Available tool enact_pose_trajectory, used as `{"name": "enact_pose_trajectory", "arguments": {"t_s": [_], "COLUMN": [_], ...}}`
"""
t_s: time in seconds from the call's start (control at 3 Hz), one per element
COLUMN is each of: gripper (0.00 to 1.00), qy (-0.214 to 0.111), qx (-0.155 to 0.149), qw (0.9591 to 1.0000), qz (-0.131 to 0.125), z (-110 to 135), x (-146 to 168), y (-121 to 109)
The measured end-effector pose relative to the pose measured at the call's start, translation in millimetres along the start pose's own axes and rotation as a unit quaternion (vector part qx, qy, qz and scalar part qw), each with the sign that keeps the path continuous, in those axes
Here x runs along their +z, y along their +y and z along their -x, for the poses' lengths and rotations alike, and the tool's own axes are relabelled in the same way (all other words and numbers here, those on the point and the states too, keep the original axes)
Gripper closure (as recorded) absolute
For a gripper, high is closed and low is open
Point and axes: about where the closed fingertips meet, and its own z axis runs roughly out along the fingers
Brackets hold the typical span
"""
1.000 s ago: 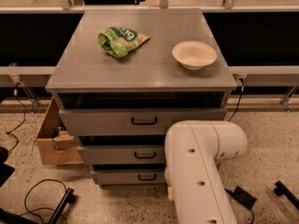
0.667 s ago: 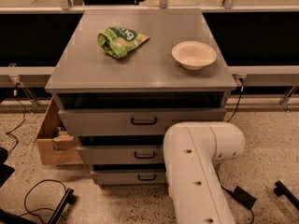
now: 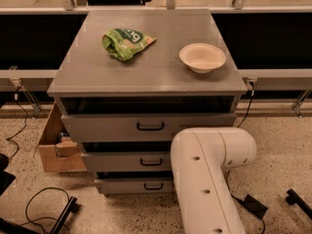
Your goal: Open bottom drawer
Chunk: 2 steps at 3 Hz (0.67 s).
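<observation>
Grey cabinet [image 3: 68, 84] with three drawers stood on a speckled floor [image 3: 131, 213], seen from above and in front. On its tabletop [image 3: 161, 79] lay a crumpled green bag [image 3: 126, 43] toward the back left. A pale bowl [image 3: 202, 57] sat upright toward the right, well apart from the bag.

Below the tabletop came the top drawer [image 3: 107, 128], with the tallest front and a black loop handle [image 3: 150, 126], and a dark gap above it. The middle drawer [image 3: 117, 163] sat under it. The bottom drawer [image 3: 124, 185] was lowest, just above the floor, with the shallowest front and a small black handle [image 3: 153, 186] near the middle. Only its front showed, with a dark strip between it and the middle drawer. Whether it was fully closed I could not tell.

A thick white arm [image 3: 204, 179] filled the lower right, its rounded joint level with the middle drawer. It covered the right ends of the middle and bottom fronts and ran down out of the picture. The tool was out of sight, so neither its place nor its state could be told. Nothing touched the bottom drawer's handle.

A cardboard box [image 3: 51, 152] leaned against the cabinet's left side. Black cables [image 3: 41, 206] lay on the floor at lower left. A small black block [image 3: 254, 206] with a cord lay to the right of the arm.
</observation>
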Motion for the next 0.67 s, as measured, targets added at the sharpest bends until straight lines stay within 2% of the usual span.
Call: {"name": "enact_pose_trajectory", "arguments": {"t_s": [0.33, 0.67], "gripper": [0.87, 0.85], "qy": [0.000, 0.000], "qx": [0.000, 0.000], "qw": [1.0000, 1.0000], "qz": [0.000, 0.000], "z": [0.1, 0.2], "x": [-6.1, -10.8], "y": [-1.0, -1.8]}}
